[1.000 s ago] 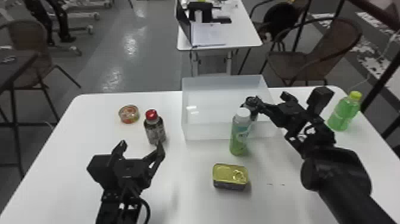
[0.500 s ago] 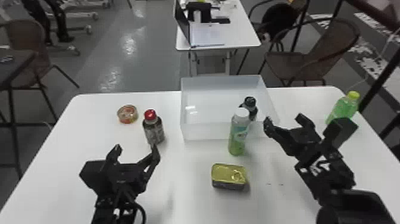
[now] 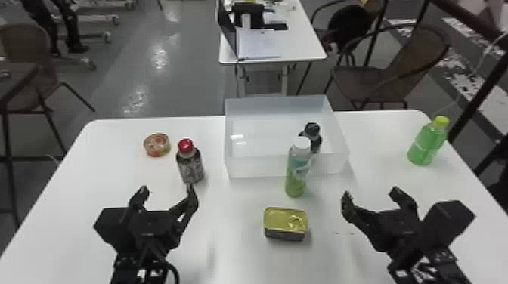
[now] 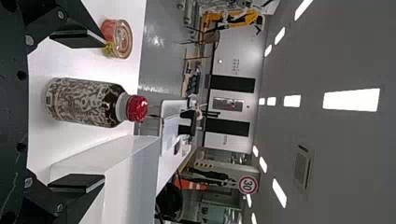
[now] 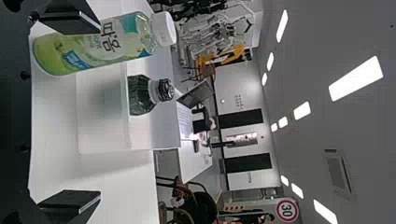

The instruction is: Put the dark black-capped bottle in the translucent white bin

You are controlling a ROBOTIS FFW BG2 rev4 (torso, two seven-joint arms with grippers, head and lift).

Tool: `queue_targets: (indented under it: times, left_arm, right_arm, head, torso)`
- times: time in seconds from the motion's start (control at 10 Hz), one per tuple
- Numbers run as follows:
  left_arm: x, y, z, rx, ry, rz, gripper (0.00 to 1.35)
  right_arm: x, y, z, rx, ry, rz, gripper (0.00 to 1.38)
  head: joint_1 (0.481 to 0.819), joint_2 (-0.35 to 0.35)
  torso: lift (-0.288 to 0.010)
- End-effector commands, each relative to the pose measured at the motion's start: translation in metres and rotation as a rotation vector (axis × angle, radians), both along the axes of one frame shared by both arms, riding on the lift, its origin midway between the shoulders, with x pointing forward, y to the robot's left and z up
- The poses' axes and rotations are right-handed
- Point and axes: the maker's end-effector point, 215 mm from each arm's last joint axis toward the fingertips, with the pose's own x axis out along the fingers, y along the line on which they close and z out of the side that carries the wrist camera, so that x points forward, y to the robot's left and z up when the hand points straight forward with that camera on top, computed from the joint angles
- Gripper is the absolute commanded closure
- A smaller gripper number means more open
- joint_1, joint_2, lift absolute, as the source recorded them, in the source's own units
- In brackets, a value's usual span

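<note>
Dark black-capped bottle [image 3: 313, 132] is standing upright inside the translucent white bin [image 3: 257, 167], toward its right side, behind the white-capped bottle [image 3: 297, 177]. My right gripper [image 3: 371, 192] is hanging empty, fingers spread wide, in front of the bin's right side; my left gripper [image 3: 167, 188] is idling wide too, near the red-capped bottle [image 3: 191, 168]. Placement is looking done. Handling guess: stiffish smooth plastic, slightly slippery, moderately heavy if full, hardly fragile; any regrasp is calling for mid-body, not cap.

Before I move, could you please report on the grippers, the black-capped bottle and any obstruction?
Left gripper, right gripper open, empty. Black-capped bottle upright in bin. White-capped bottle close in front.
</note>
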Motion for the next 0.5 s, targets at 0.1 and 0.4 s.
queue_targets:
  times: [0.1, 0.4]
  left_arm:
    - [-0.0026, 0.0007, -0.0053, 0.05, 0.021, -0.01, 0.26]
    - [-0.0044, 0.0025, -0.0097, 0.067, 0.033, -0.012, 0.26]
  right_arm:
    - [-0.0108, -0.0019, -0.0047, -0.033, 0.034, 0.001, 0.07]
    - [-0.0122, -0.0042, -0.0058, -0.037, 0.033, -0.028, 0.08]
  head:
    - [0.695, 0.042]
    - [0.695, 0.039]
  torso:
    - [-0.093]
    - [-0.093]
